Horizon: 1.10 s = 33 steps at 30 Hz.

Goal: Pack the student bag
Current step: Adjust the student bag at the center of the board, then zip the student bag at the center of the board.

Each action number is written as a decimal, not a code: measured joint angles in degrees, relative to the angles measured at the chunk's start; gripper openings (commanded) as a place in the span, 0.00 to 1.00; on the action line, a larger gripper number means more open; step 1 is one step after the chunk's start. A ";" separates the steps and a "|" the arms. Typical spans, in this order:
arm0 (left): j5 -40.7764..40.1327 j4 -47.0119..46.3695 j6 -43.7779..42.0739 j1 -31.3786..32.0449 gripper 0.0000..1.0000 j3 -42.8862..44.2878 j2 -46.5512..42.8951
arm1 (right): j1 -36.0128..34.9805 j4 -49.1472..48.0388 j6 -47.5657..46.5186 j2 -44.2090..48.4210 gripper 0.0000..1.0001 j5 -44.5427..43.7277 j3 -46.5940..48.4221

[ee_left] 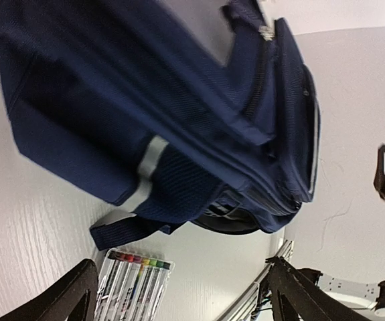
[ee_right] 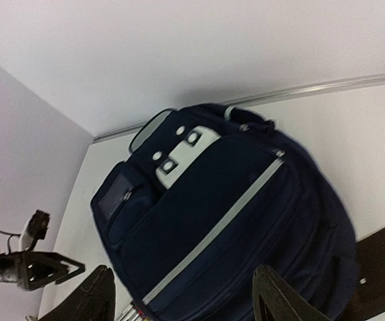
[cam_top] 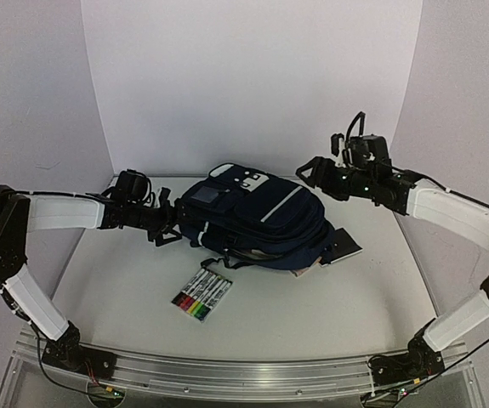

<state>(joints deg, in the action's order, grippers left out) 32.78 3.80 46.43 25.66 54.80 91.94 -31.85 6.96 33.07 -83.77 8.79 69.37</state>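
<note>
Basically, the student bag (cam_top: 253, 221) lies flat mid-bench, front pocket up. Its long axis runs across the bench (cam_top: 125, 314) from far-left to near-right, so it sits between the two arms.

The left jaws are the nearer pair. They hang low, just beside the bag's left end, approx level w/ its side and pointing along that long axis into the bag. They stand wide open w/ nothing between them (the left wrist view shows both fingers (ee_left: 65, 297) spread, w/ the bag's side panel and a loose strap (ee_left: 122, 231) ahead). The left arm (cam_top: 61, 212) reaches in near-horizontal from the left edge.

The right jaws are also open and empty. They look higher, above and behind the bag's far right corner, apart from the fabric. They tilt down so the wrist camera looks over the front pocket and its white patch (ee_right: 179, 150). The right arm (cam_top: 448, 208) stretches inward from the right.

A marker pack (cam_top: 201, 296) lies just in front of the bag, nearer the left arm. A dark flat item (cam_top: 344, 245) (notebook or folder, can't tell) pokes out from under the bag's right end. No open compartment shows, so my guess is that a zip must be found first, prob. from the left.
</note>
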 measured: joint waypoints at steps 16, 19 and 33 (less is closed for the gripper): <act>1.54 -16.10 8.75 0.27 0.54 -1.99 13.87 | -24.34 -4.13 11.73 -21.14 0.45 -1.33 3.06; 1.60 -16.93 9.09 0.28 0.34 -0.77 16.31 | -25.77 -4.46 12.44 -23.66 0.44 -2.33 4.50; 3.95 -24.15 7.45 1.18 0.00 -0.06 16.45 | -26.17 -6.24 14.02 -27.13 0.37 -8.00 5.83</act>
<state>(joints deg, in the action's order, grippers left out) 36.72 -20.35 53.88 26.85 54.74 108.39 -58.02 0.73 47.09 -110.90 0.79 75.19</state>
